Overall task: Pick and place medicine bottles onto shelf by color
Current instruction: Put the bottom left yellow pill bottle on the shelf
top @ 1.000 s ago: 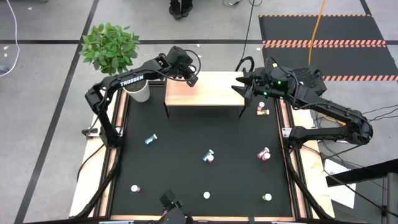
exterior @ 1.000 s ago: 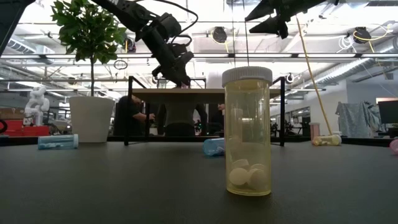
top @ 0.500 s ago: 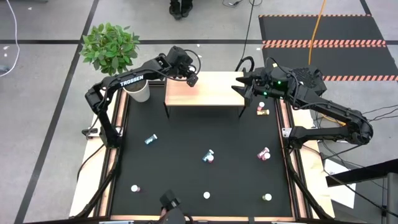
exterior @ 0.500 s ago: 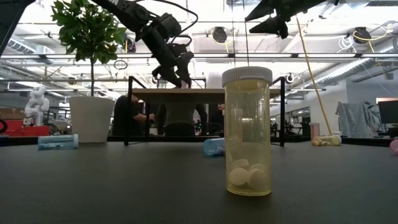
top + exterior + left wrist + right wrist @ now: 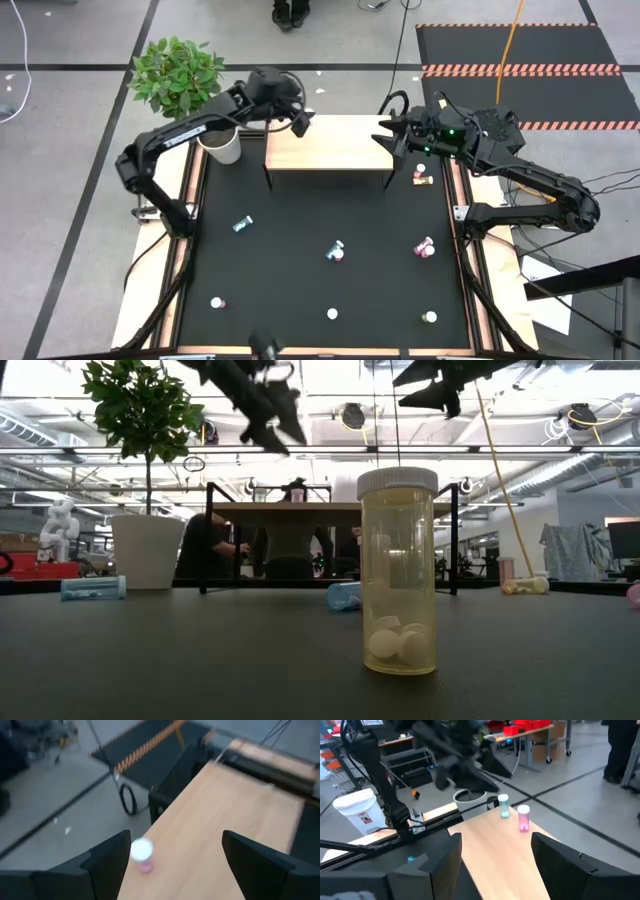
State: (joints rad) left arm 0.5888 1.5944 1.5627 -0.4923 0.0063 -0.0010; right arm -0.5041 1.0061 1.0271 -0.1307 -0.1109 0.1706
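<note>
The wooden shelf point(image 5: 330, 150) stands at the table's far edge. A pink bottle point(image 5: 523, 817) and a teal one point(image 5: 503, 806) stand upright on their bases at its far left corner. My left gripper point(image 5: 297, 118) hangs open above that corner, and the pink bottle point(image 5: 142, 852) shows below, between its spread fingers, untouched. My right gripper point(image 5: 385, 138) waits open in the air over the shelf's right end. More bottles lie scattered on the black table: a teal one point(image 5: 241, 225), a pair point(image 5: 336, 252) at the middle, a pink one point(image 5: 425, 247) and a yellow one point(image 5: 398, 570) close to the low camera.
A white pot point(image 5: 222, 145) with a green plant stands left of the shelf, under my left arm. Small bottles stand near the front edge point(image 5: 217, 302), point(image 5: 429, 318), and one lies right of the shelf point(image 5: 421, 175). People sit beyond the table.
My left gripper has opened and let go of the pink bottle, which stays upright on the shelf. It has then risen clear and drawn back a little toward the table's left.
</note>
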